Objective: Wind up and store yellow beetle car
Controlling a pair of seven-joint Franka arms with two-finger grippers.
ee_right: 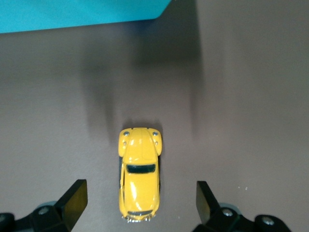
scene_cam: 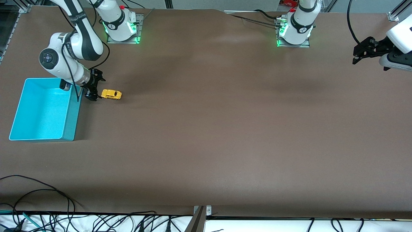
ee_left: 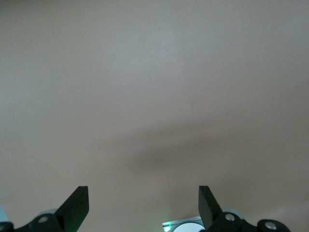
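Lining up: my right gripper (scene_cam: 93,93), fingers open, is still above the yellow car (ee_right: 139,175), beside the bin (scene_cam: 16,112).
Waiting: left gripper (scene_cam: 365,51), fingers open.

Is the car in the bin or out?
Out. The car sits on the table beside the bin, below the open right gripper's fingers.

A robotics lab: two white Franka arms, the right arm's base (scene_cam: 120,24) and the left arm's base (scene_cam: 294,30), are bolted on metal plates glowing green along a wide brown-covered table (scene_cam: 225,129). Loose black cables (scene_cam: 96,222) trail below its edge, well apart from either pincer.
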